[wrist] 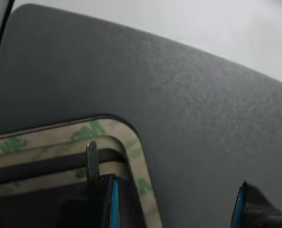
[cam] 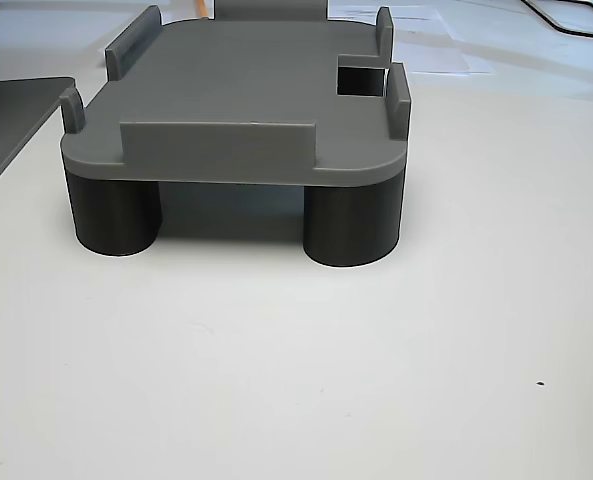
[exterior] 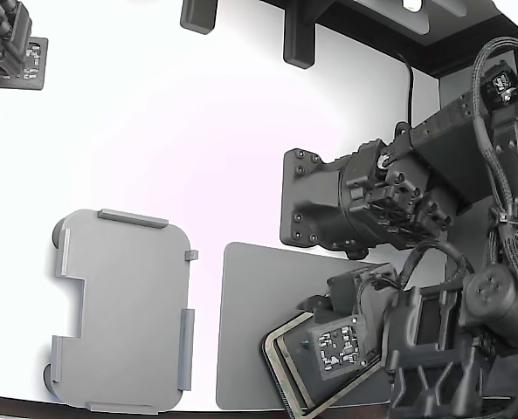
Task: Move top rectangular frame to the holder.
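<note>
On dark mat [wrist: 188,109], gripper [wrist: 169,199] sits w/ jaws spread, one straddling top rectangular frame [wrist: 136,142] edge. Recommend: pinch squarely, lift flat, avoid dragging frames beneath; holder [exterior: 123,310] stands empty, well apart.

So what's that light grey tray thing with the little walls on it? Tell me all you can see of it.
The holder is a light grey, matte, plastic-looking plate with rounded corners. Short raised tabs line its edges, and a stepped notch cuts into one long side. It sits level on the white table, raised on dark round feet. Its top is bare; nothing touches it. The darker mat lies beside it, apart.
</note>
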`<control>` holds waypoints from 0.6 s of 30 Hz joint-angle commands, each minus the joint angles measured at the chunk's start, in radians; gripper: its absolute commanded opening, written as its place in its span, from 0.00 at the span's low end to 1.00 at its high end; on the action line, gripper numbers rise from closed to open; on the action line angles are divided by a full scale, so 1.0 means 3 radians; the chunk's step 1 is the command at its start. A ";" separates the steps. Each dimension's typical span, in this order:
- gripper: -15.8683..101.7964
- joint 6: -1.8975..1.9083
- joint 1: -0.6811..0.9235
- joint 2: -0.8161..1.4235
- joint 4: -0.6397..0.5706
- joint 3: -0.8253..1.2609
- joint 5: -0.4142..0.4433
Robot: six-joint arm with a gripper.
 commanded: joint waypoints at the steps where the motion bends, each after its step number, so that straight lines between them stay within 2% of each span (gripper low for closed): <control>1: 0.98 0.0102 0.0097 -0.0031 -0.0005 -0.0118 -0.0102; 11: 0.94 0.0005 0.0199 -0.0169 -0.0005 0.0031 -0.0128; 18: 0.83 -0.0107 0.0199 -0.0404 -0.0010 0.0015 -0.0133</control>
